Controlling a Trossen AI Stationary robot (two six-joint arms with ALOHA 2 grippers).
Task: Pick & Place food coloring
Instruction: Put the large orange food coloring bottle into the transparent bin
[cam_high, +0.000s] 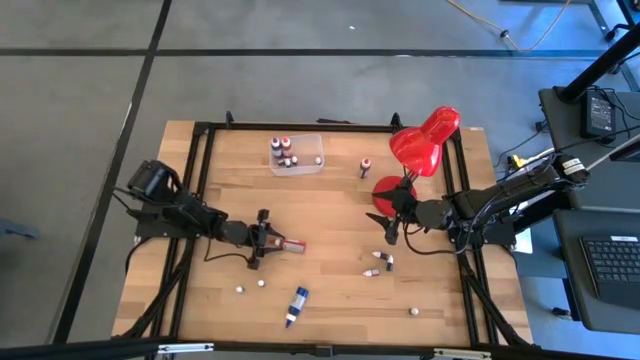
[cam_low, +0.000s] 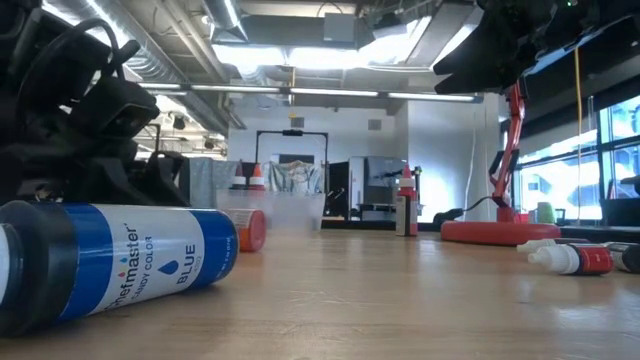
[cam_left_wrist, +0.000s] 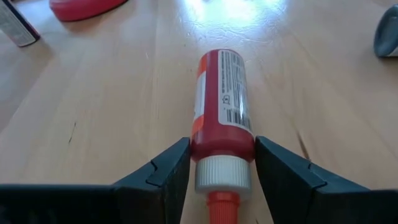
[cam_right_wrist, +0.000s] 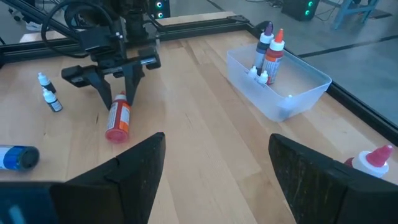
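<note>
A red food coloring bottle (cam_left_wrist: 221, 99) with a white cap lies on its side on the wooden table (cam_high: 330, 215). My left gripper (cam_high: 264, 240) is shut on it at table height. My right gripper (cam_right_wrist: 214, 168) hangs open and empty above the table, beside the red lamp's base (cam_high: 390, 192). A longer blue bottle (cam_high: 296, 305) lies near the front edge. Two small bottles (cam_high: 380, 262) lie front right. One bottle (cam_high: 366, 166) stands upright at the back. Several more stand in the clear box (cam_high: 296, 155). My left gripper pinches the red bottle between its two fingers at the shoulder (cam_left_wrist: 217, 146), just beyond the white cap (cam_left_wrist: 222, 174). The fingers come slanting down from the table's left and lie along the bottle, cap end toward the wrist. The bottle lies flat on the table.
The red desk lamp (cam_high: 425, 140) leans over the back right corner. Small white-capped bottles stand near the front. A black frame runs along the table's edges. Bare wood lies between the two grippers.
</note>
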